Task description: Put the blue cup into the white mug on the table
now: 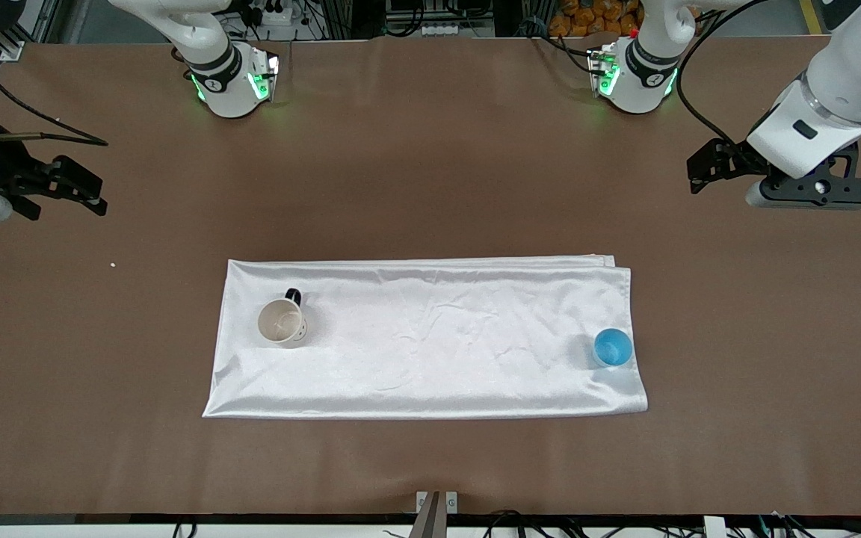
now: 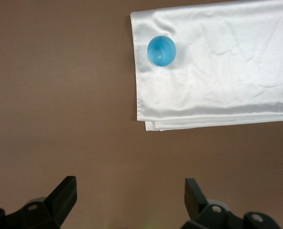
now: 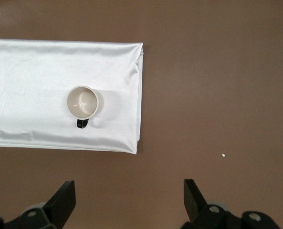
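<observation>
The blue cup point(image 1: 613, 347) point(image 2: 161, 50) stands upright on a white cloth point(image 1: 430, 351), close to the cloth's edge at the left arm's end of the table point(image 1: 430, 187). The white mug point(image 1: 282, 321) point(image 3: 83, 102) stands upright on the same cloth toward the right arm's end, its black handle turned away from the front camera. My left gripper point(image 1: 699, 170) point(image 2: 130, 191) hovers open over bare table past the cup's end of the cloth. My right gripper point(image 1: 90, 190) point(image 3: 129, 193) hovers open over bare table at the mug's end. Neither holds anything.
The cloth point(image 2: 217, 62) point(image 3: 60, 95) lies flat and slightly wrinkled in the middle of the table. A tiny white speck point(image 1: 113, 264) point(image 3: 223, 155) lies on the brown sheet near the right gripper. Both arm bases stand along the table's edge farthest from the front camera.
</observation>
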Controlling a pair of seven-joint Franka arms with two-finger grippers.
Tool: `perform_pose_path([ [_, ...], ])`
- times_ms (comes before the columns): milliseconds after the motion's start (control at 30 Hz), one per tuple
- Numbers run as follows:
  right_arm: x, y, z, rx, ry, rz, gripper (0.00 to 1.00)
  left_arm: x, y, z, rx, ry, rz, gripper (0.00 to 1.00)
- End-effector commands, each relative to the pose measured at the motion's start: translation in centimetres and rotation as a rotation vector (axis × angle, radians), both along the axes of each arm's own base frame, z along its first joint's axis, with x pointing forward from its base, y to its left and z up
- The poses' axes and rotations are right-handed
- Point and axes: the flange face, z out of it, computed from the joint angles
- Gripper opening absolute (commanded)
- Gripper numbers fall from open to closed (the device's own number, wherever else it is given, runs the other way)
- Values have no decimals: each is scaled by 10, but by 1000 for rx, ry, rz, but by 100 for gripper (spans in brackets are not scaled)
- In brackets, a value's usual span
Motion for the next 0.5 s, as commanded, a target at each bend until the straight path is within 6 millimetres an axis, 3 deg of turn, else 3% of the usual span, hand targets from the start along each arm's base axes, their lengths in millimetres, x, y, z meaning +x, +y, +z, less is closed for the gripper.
perform_pose_path([
  [0,0,0,2,-13,4,12,100,-7,0,3,15,-16,14,100],
  [467,2,0,0,-13,9,11,100,-4,-1,0,13,-20,4,100],
])
